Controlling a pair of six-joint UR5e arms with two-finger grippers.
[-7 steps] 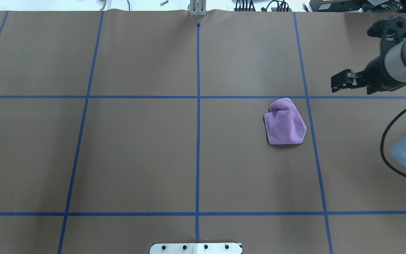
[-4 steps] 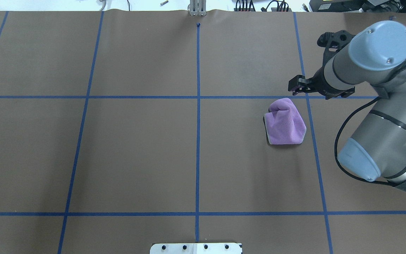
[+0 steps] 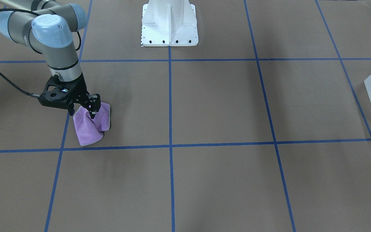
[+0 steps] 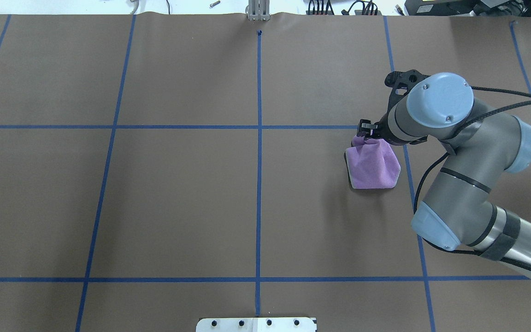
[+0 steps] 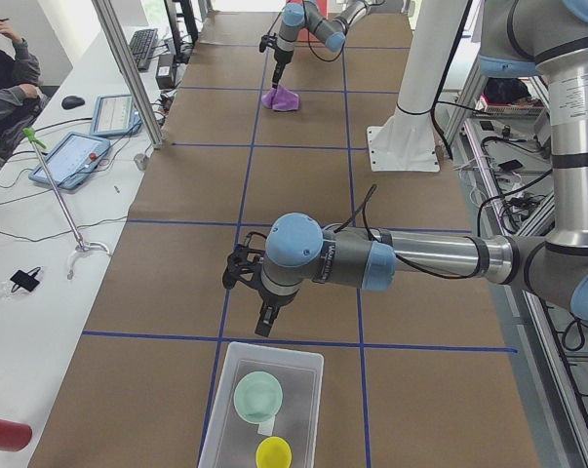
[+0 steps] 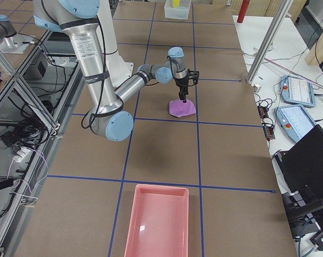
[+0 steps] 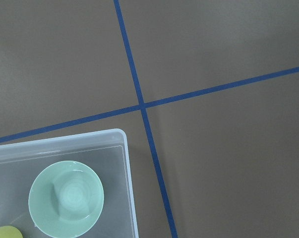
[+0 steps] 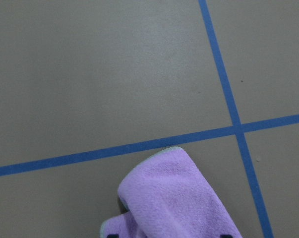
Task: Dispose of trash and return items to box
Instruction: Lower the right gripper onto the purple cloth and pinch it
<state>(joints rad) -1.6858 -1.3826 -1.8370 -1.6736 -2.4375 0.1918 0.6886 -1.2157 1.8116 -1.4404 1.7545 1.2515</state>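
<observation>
Jaws of the right gripper (image 3: 82, 111) stand parted, straddling the cloth's (image 3: 90, 129) peak, wrist pointing straight down at the bench (image 3: 204, 106). Beside the box (image 5: 274, 349) the left gripper (image 5: 265, 322) hangs tilted; whether its jaws are clenched cannot be told. Bowl (image 5: 257, 397) and cup (image 5: 273, 452) lie inside the box.

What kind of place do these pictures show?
Probably a robotics lab: two arms work over a table marked with a blue tape grid, and a person sits at a side bench with tablets.
</observation>
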